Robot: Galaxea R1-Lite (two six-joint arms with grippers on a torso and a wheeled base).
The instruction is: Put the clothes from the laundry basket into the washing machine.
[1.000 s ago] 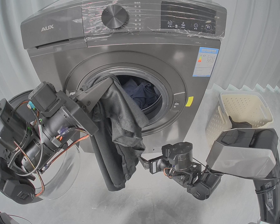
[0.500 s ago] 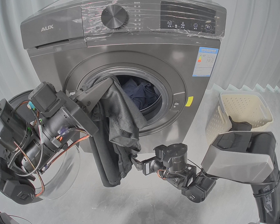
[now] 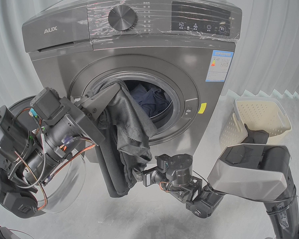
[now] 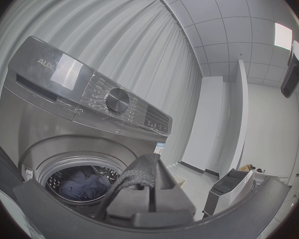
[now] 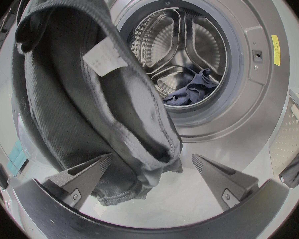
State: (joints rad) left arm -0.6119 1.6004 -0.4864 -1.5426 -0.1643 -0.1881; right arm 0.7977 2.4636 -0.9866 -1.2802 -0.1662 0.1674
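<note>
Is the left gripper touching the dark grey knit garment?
Touching: in the left wrist view the left gripper has its fingers shut on the dark grey knit garment.

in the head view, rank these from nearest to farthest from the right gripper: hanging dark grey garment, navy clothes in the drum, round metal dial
From the right gripper:
1. Dark grey mesh garment: hanging right at its fingertips.
2. Navy blue clothes: higher up, inside the grey washing machine.
3. Round silver metal dial: farthest, at the machine's top front.

Brand lettering [image 3: 50,29], blue label [image 3: 219,65], yellow sticker [image 3: 202,108] on washing machine [image 3: 176,55]; white tag [image 5: 104,58] on grey garment [image 5: 56,117].
</note>
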